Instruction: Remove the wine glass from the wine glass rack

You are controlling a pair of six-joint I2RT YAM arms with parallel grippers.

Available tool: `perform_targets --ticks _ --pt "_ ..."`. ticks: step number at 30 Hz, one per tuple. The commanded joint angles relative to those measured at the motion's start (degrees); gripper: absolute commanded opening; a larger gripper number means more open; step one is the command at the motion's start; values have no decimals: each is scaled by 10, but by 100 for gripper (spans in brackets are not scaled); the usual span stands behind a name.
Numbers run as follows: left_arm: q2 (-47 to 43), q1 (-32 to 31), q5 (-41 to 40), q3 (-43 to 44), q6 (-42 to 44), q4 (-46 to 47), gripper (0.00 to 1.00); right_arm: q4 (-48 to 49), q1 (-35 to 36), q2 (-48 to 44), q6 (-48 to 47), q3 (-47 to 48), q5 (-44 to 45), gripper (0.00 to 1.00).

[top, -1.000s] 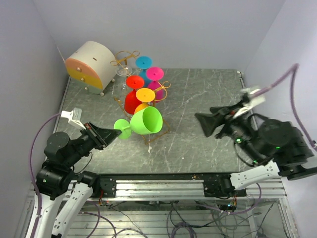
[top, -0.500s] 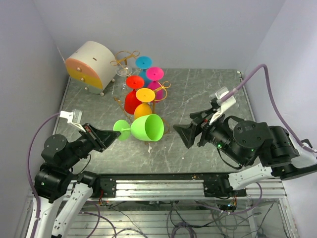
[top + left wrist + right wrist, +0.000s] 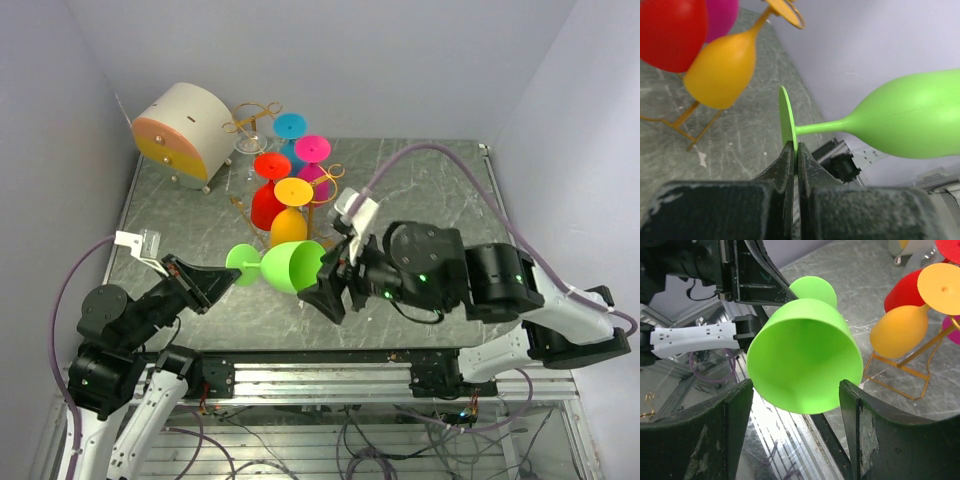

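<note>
Left gripper [image 3: 795, 148]: jaws pressed together, pinching the rim of the foot [image 3: 786, 117] of the green glass [image 3: 910, 120]. No other support is visible.

Right gripper [image 3: 796, 390]: jaws spread wide, one finger on each side of the bowl [image 3: 805, 365] near its mouth. Whether either finger touches the bowl cannot be told from the wrist view.

Glass position: in the air above the table [image 3: 430, 190], between the two grippers, just in front of the rack [image 3: 327, 172] and apart from it. Its rail is therefore cleared.

Orientation: the long axis lies roughly level. In the top view it runs left to right, foot toward the left gripper and open mouth toward the right gripper.

Step in hand, as judged: removal is done and a transfer to the right gripper is being set up.

Next move calls for:
1. Closing the right jaws gently on the bowl.
2. Releasing the foot only once that grip is firm.
</note>
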Motion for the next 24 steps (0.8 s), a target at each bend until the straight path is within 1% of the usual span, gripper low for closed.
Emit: perform_targets --ticks 1,4,9,19,24 --pt "-8 0 5 14 14 14 7 -7 -87 18 -29 9 -144 66" --pt "-9 1 2 22 18 8 7 -8 -112 33 -35 7 -165 63" --pt "-12 0 -4 24 21 0 7 3 -123 27 -39 8 -167 61" --pt "-30 0 -2 -2 12 25 7 -24 -124 1 -23 38 -78 55" --pt "-44 0 4 -18 3 43 7 -24 -124 -5 -25 35 -57 55"
